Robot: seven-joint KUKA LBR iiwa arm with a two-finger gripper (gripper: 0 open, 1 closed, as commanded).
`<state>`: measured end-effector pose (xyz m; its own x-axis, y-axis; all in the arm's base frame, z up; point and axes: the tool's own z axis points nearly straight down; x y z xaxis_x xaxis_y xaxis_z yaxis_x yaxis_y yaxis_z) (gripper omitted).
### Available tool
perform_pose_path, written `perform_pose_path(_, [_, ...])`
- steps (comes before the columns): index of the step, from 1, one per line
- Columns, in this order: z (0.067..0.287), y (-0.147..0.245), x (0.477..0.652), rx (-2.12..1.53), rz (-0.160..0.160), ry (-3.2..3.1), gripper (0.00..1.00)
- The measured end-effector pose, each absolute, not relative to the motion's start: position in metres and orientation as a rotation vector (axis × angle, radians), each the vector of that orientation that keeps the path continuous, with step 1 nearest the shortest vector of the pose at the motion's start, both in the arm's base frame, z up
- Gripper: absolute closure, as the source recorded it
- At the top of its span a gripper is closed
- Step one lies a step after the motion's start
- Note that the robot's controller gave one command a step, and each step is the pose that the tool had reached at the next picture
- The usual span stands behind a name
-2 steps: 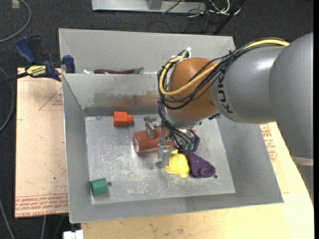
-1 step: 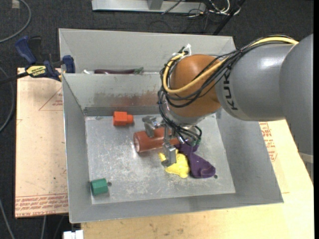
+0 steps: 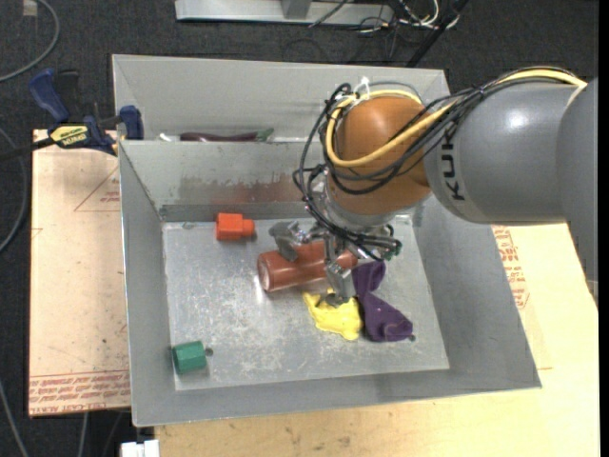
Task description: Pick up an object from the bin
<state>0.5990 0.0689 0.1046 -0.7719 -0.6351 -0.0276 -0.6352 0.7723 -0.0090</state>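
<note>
Straddling red-brown cylinder point(image 3: 284, 272) | hand point(image 3: 314, 257) spread apart, either side | middle of bin point(image 3: 143, 255)

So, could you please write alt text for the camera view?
The robot's gripper hangs low in the grey bin, over a reddish-brown cylinder near the middle, with a yellow lump and a purple piece beside it. An orange block and a green block lie apart to the view's left.
</note>
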Motion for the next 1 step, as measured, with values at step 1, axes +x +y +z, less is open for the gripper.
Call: perform_pose_path(1, [0.0795, 0.0341, 0.6253, -0.6, 0.011, 3.053, 1.0])
